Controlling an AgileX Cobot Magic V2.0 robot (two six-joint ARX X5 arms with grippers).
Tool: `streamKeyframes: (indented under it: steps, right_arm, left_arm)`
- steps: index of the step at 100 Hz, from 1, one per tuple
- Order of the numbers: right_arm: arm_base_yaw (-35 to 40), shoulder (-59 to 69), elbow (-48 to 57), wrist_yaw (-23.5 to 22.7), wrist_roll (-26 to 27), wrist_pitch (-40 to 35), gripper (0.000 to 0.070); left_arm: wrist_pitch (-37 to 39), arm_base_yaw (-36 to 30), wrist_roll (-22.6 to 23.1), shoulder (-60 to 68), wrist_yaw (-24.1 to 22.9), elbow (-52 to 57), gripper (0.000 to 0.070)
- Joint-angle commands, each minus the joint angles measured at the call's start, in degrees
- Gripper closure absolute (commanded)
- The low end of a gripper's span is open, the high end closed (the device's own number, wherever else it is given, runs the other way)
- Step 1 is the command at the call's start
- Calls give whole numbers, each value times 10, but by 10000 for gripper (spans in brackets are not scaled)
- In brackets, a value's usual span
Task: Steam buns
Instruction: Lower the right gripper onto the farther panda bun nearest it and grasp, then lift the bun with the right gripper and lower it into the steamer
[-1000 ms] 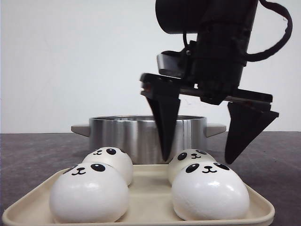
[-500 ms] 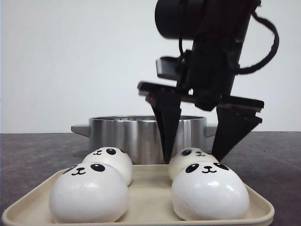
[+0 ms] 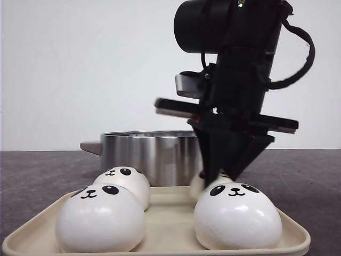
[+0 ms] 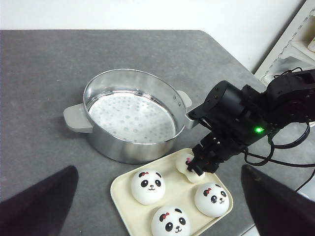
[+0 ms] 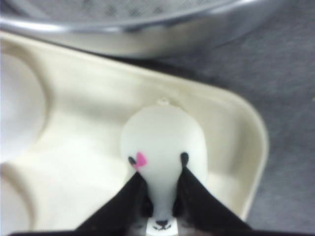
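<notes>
Right gripper: your right gripper (image 3: 222, 178) had its fingers (image 5: 129, 196) pinched in on one panda bun (image 5: 165, 147), squeezing it narrow between them, on the cream tray (image 4: 123, 194).
Left gripper: your left gripper's (image 4: 157, 196) dark fingers (image 4: 37, 201) stood spread wide apart, holding nothing, high over the scene.
Buns: three other panda buns (image 3: 101, 218) sat on the tray, all four on it; the pinched one was in the corner nearest the pot.
Pot: the steel steamer pot (image 4: 129, 115) stood just behind the tray, perforated plate inside.
Writing: none you could read.
Surface: dark grey tabletop (image 4: 39, 64), plain white wall behind.
</notes>
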Motion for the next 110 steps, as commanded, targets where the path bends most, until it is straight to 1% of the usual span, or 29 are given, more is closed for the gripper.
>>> streamKeyframes:
  steps: [1,10,23,28,33,39,50,53,57,65,82,101,110]
  right_arm:
    - [11,-8,23,-33,-8,4,699]
    - [26,-43,49,-53,-8,4,699]
    - [50,-87,117,-113,-5,-10,699]
    - [60,-98,154,-118,-7,-18,699]
    - [69,-106,193,-105,-16,-23,700]
    - [73,-106,242,-73,-33,-31,700]
    - [64,-99,317,32,-81,-39,700]
    - [57,-94,332,52,-92,-40,700]
    - [44,-88,347,67,-104,-40,700]
    - [6,-70,363,63,-109,-43,700]
    - [-69,-29,364,57,-123,-63,700]
    - [-116,40,364,19,-133,-52,700]
    - [-126,80,364,14,-143,-47,700]
  left_arm:
    - [2,-2,7,3,-1,7,28]
    - [3,-2,7,3,-1,7,27]
    - [4,-2,7,3,-3,7,28]
    - [4,-2,7,3,-5,7,28]
    - [5,-2,7,3,-9,7,28]
    - [7,-2,7,3,-12,7,28]
    - [13,-2,7,3,-14,7,28]
    - [15,-2,7,3,-14,7,28]
    - [17,-2,7,3,-14,7,28]
    - [20,-2,7,3,-14,7,28]
    - [20,-2,7,3,-15,7,28]
    - [20,-2,7,3,-15,7,28]
    - [20,-2,7,3,-15,7,28]
